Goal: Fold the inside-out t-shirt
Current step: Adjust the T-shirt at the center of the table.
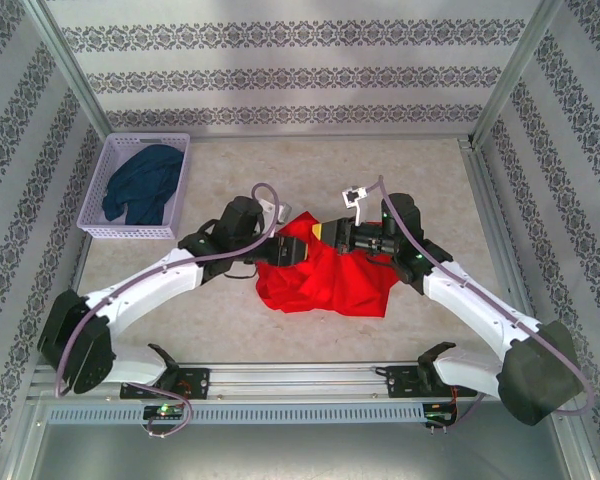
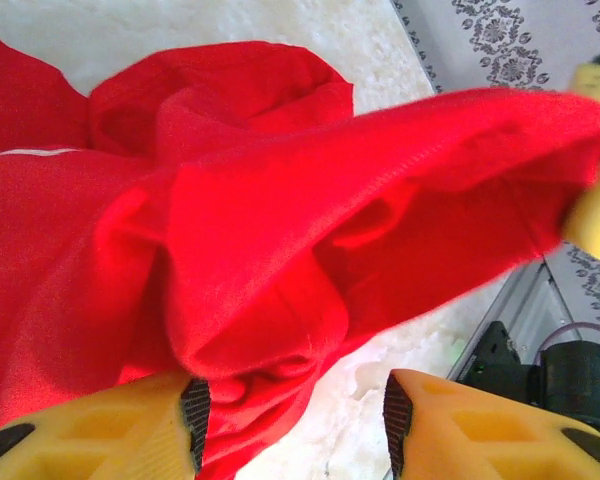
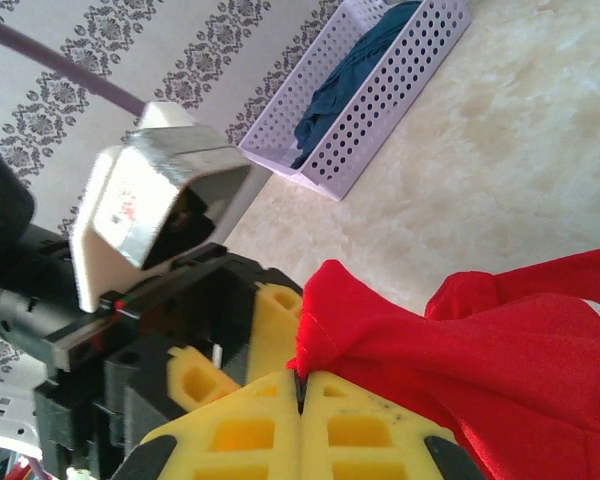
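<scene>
The inside-out t-shirt (image 1: pixel 325 280) lies crumpled in a bright red heap at the middle of the table, and both grippers meet at its far edge. My right gripper (image 3: pixel 300 388) is shut on a stitched edge of the t-shirt (image 3: pixel 500 340) and holds that edge up off the table. My left gripper (image 2: pixel 295 425) is open. A bunched fold of the t-shirt (image 2: pixel 280 230) rests against its left finger (image 2: pixel 130 430), and bare table shows between the fold and the right finger. From above, the left gripper (image 1: pixel 302 250) and right gripper (image 1: pixel 327 233) sit tip to tip.
A lilac perforated basket (image 1: pixel 98 190) stands at the back left with a dark navy garment (image 1: pixel 145 185) in it. Patterned walls and metal posts enclose the table. A metal rail (image 1: pixel 300 380) runs along the near edge between the arm bases.
</scene>
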Robot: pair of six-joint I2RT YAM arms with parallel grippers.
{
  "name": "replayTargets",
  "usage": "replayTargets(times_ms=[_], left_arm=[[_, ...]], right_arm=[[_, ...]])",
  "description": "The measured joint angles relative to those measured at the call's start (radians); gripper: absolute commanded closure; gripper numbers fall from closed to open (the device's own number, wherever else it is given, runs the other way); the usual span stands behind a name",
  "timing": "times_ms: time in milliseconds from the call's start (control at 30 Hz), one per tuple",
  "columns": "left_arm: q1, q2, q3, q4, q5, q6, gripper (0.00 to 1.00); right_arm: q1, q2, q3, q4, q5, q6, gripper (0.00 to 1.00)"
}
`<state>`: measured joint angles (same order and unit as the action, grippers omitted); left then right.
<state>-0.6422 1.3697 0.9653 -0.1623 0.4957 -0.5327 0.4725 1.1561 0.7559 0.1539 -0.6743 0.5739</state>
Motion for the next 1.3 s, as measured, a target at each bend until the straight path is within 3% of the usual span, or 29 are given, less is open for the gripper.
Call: replayTargets(times_ms=[167, 367, 433, 567, 833, 967, 1133, 1233, 1300], left_arm=[[0.000, 0.074, 0.040, 0.042, 0.002, -0.025, 0.60], [0.002, 0.135, 0.064, 0.129, 0.009, -0.058, 0.95], [0.008, 0.143, 0.070, 0.143, 0.028, -0.069, 1.00], [0.057, 0.098, 0.069, 0.132, 0.111, -0.070, 1.00], [0.240, -0.135, 0.066, 0.109, 0.423, -0.111, 1.00], [0.272, -0.142, 0.086, -0.014, 0.454, -0.084, 1.00], [0.280, -0.146, 0.117, -0.148, 0.401, -0.039, 1.00], [0.280, -0.146, 0.117, -0.156, 0.394, -0.040, 1.00], [0.277, -0.146, 0.117, -0.161, 0.389, -0.040, 1.00]], right_arm=[[-0.013, -0.026, -0.014, 0.000, -0.001, 0.000, 1.00], [-0.042, -0.064, -0.028, -0.023, 0.000, -0.004, 1.00], [-0.062, -0.085, -0.028, -0.046, 0.003, -0.008, 1.00], [-0.099, -0.141, 0.012, -0.181, 0.047, -0.061, 1.00], [-0.082, -0.175, 0.237, -0.462, 0.153, -0.276, 1.00], [-0.084, -0.170, 0.318, -0.569, 0.173, -0.346, 1.00], [-0.076, -0.123, 0.404, -0.657, 0.166, -0.391, 1.00], [-0.006, -0.105, 0.381, -0.650, 0.180, -0.391, 0.79], [0.127, -0.100, 0.312, -0.602, 0.240, -0.403, 0.64]])
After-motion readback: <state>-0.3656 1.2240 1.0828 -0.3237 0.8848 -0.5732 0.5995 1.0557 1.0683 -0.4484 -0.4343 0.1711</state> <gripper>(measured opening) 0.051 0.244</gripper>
